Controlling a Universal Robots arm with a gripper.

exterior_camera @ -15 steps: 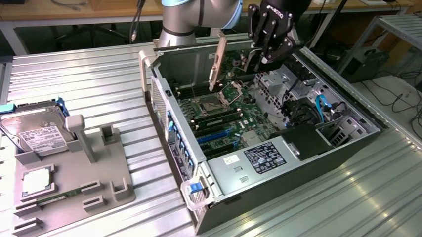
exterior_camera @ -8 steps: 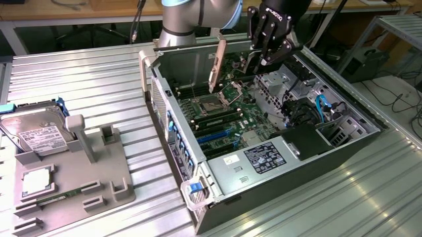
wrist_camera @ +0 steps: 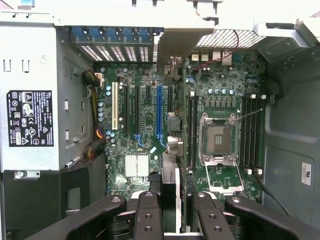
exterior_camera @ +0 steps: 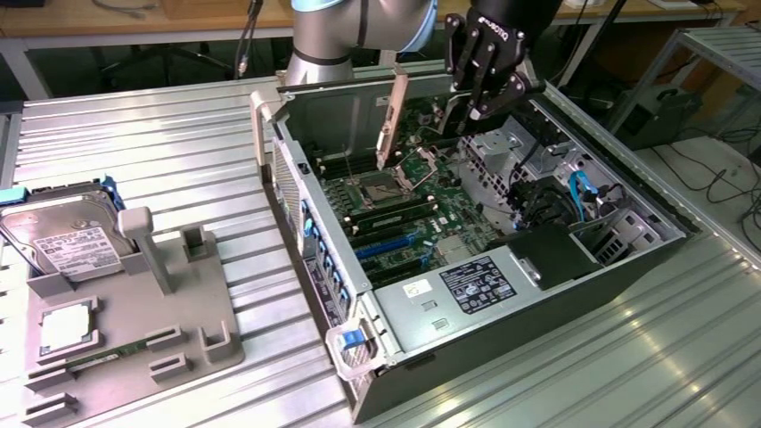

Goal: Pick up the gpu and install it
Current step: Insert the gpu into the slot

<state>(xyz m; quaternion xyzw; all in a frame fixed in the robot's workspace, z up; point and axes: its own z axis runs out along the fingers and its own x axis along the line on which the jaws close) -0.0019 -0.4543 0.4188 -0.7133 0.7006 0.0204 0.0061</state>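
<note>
White lettering on the black body of the gripper (exterior_camera: pixel 470 114), above the open computer case (exterior_camera: pixel 618 267), looks like ROBOTIQ. Inside the case, the power supply's black label (exterior_camera: pixel 478 283) (wrist_camera: pixel 30 117) carries certification marks and a warning triangle, its print too fine to read. Well apart from the case, the hard drive's white label (exterior_camera: pixel 74 254) is illegible.

Bright even light, glare on metal table (exterior_camera: pixel 666 357), computer case (exterior_camera: pixel 535 357) interior shaded.
</note>
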